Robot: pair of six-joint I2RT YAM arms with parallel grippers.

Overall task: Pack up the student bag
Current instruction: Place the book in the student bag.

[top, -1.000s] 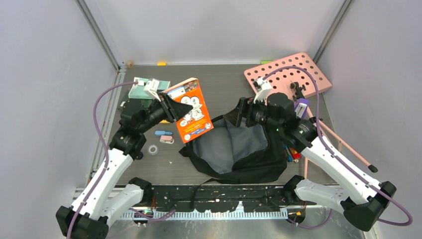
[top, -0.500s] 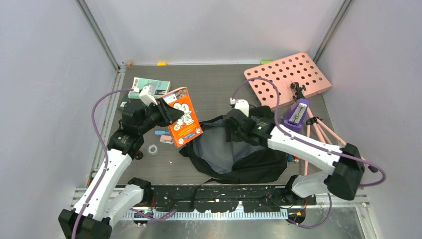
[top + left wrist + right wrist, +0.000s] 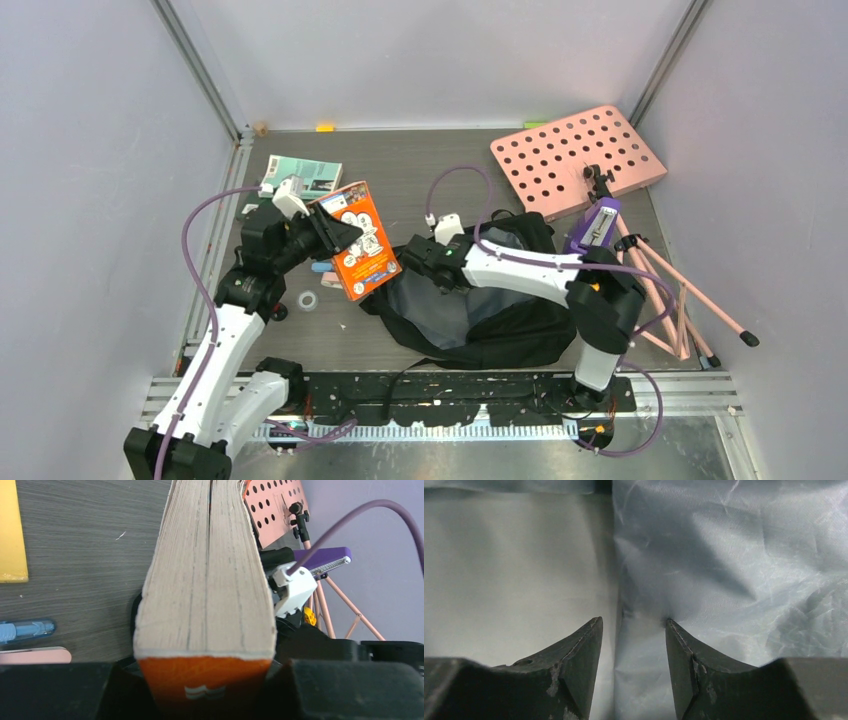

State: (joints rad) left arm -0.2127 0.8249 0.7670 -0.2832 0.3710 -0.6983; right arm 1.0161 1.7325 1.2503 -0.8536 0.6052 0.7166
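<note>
The student bag [image 3: 500, 325] is a black backpack lying open mid-table, its grey lining [image 3: 440, 300] showing. My left gripper [image 3: 335, 232] is shut on an orange book [image 3: 360, 240] and holds it tilted above the table, just left of the bag's mouth. The left wrist view shows the book's page edge [image 3: 205, 580] clamped between the jaws [image 3: 205, 680]. My right gripper [image 3: 418, 256] sits inside the bag's opening. In the right wrist view it is open [image 3: 633, 622], with a fold of grey lining [image 3: 724, 555] between its fingertips.
A pink board with round holes [image 3: 578, 158] lies at the back right, with a purple device [image 3: 592, 228] and pink stand legs [image 3: 680, 300] by it. A teal booklet [image 3: 300, 175], blue pen [image 3: 322, 267], pink eraser [image 3: 332, 282] and tape roll [image 3: 309, 300] lie left of the bag.
My right arm has lowered its gripper into the bag's opening. My left gripper has drawn the book a little left and nearer.
</note>
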